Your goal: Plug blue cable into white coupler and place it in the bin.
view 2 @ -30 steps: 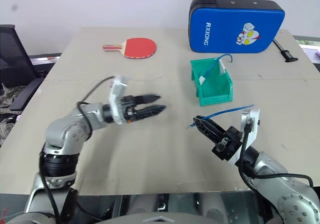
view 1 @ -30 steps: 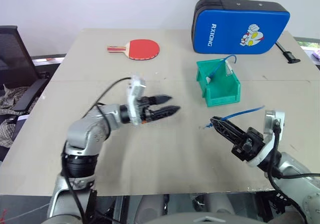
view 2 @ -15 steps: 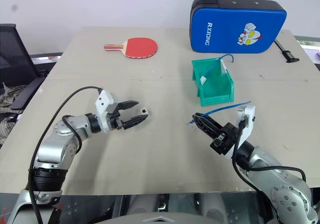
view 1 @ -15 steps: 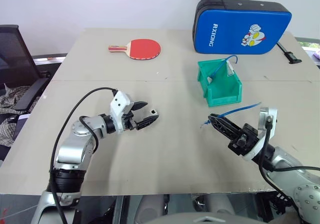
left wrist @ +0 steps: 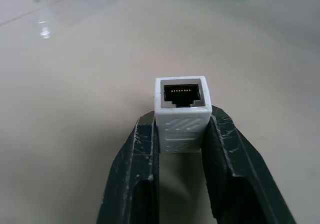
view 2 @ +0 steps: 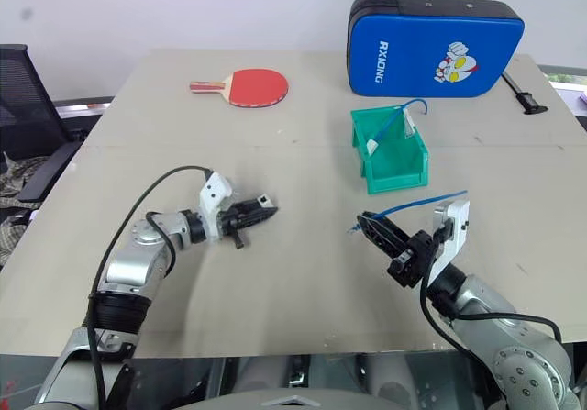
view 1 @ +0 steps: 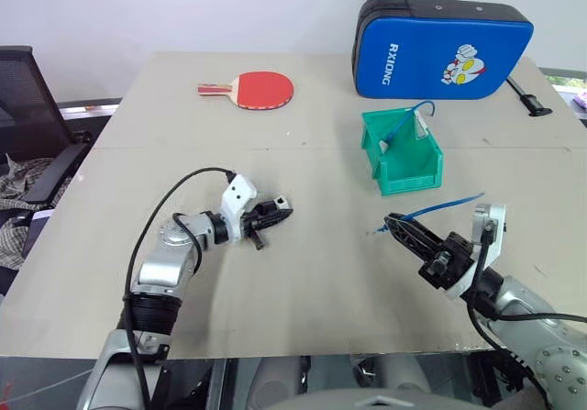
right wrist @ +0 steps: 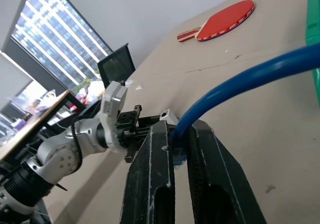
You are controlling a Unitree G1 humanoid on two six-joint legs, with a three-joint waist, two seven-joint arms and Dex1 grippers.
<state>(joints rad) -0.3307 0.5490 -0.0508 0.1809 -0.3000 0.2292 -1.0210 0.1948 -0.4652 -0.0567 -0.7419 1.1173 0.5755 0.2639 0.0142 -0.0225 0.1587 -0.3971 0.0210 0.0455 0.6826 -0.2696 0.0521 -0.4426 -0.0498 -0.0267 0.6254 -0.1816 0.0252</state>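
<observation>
The white coupler, a small white block with its dark socket facing up, sits clamped between the two black fingers of my left gripper, low over the tan table at centre left. In the head views the same coupler shows at the tip of that gripper. To the right, my right gripper is shut on the blue cable, which arcs up and back from its fingers. The green bin stands further back on the right, with another blue cable inside.
A large blue padded case lies behind the bin. A red table-tennis paddle rests at the far centre left. A black chair stands off the table's left edge. A black strap lies at the far right.
My left gripper has sunk toward the table and closed from wide open onto the white coupler. The right gripper has stayed nearly still, holding the blue cable.
</observation>
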